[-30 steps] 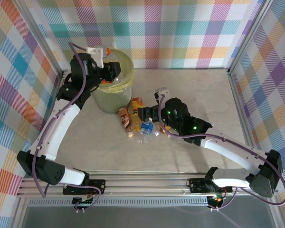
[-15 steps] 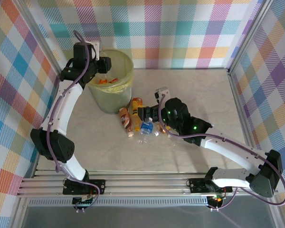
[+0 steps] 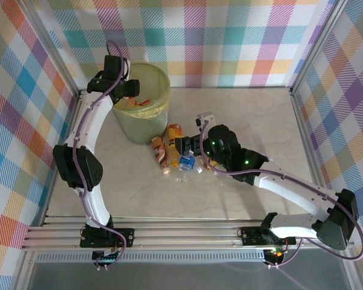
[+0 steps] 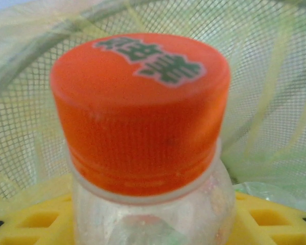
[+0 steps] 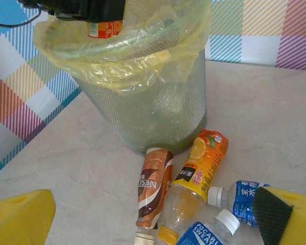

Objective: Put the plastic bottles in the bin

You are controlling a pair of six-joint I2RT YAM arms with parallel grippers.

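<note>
**Fig.** Left gripper (image 3: pixel 130 88) over the bin (image 3: pixel 142 124), an orange-capped bottle (image 4: pixel 143 117) between its fingers; whether they clamp it cannot be told. Right gripper (image 3: pixel 183 145), jaws wide apart, hangs above loose bottles (image 5: pixel 201 163) lying on the table (image 3: pixel 254 115) beside the bin.

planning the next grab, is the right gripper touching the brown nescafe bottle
Apart. Right wrist view: the brown bottle lies between the fingers of the open right gripper, bare table on one side, other bottles on the other.
</note>
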